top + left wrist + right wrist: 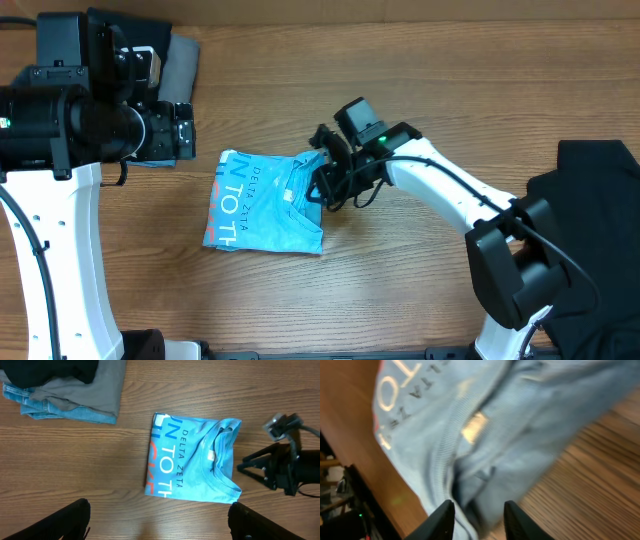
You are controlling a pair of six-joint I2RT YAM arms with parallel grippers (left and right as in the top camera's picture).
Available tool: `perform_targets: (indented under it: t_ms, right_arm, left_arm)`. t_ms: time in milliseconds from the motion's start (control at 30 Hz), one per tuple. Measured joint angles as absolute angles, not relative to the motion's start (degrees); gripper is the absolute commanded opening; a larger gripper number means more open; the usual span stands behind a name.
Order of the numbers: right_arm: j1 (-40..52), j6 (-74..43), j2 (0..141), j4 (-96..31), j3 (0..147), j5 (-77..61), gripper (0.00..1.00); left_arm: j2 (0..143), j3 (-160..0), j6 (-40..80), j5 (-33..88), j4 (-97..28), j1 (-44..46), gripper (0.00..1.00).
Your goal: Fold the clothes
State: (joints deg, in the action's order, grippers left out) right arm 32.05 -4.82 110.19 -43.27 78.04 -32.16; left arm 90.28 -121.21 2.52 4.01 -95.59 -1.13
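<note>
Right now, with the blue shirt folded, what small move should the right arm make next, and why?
Probably lower the right gripper onto the blue T-shirt's collar edge and close it. Its jaws stand apart at the collar-side edge, and the folded shirt still looks rumpled there.

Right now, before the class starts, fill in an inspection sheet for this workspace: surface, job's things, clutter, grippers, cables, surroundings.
Surface: wooden table, plain wood grain.
Job's things: blue T-shirt lying folded mid-table, lettering up; black garment rumpled at the right edge; stack of folded clothes at the far left, black, grey and denim.
Clutter: nothing seen.
Grippers: left gripper open wide, raised above the table; right gripper open at the shirt's collar edge, contact cannot be told.
Cables: black cable running along the right arm.
Surroundings: dark blurred shapes past the table edge, not identifiable.
</note>
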Motion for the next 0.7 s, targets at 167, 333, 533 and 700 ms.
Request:
perform_targets:
  t_ms: [167, 333, 533, 700]
  right_arm:
    - [36.29, -5.69, 110.85, -42.63, 78.08, -33.15, 0.41]
    - [38.68, -6.26, 113.4, -42.72, 78.11, -32.67, 0.15]
    - [37.21, -8.05, 113.67, -43.03, 78.11, -29.78, 0.04]
    - [35.05, -8.84, 113.67, -46.11, 78.11, -28.64, 0.04]
  left_arm:
    - [90.28, -121.21, 2.52, 4.03, -95.59, -1.13, 0.91]
    - [90.28, -121.21, 2.52, 4.01, -95.59, -1.13, 0.91]
    - [90.28, -121.21, 2.52, 4.03, -95.59, -1.13, 0.91]
    - [90.28, -121.21, 2.52, 4.01, -95.66, -1.13, 0.91]
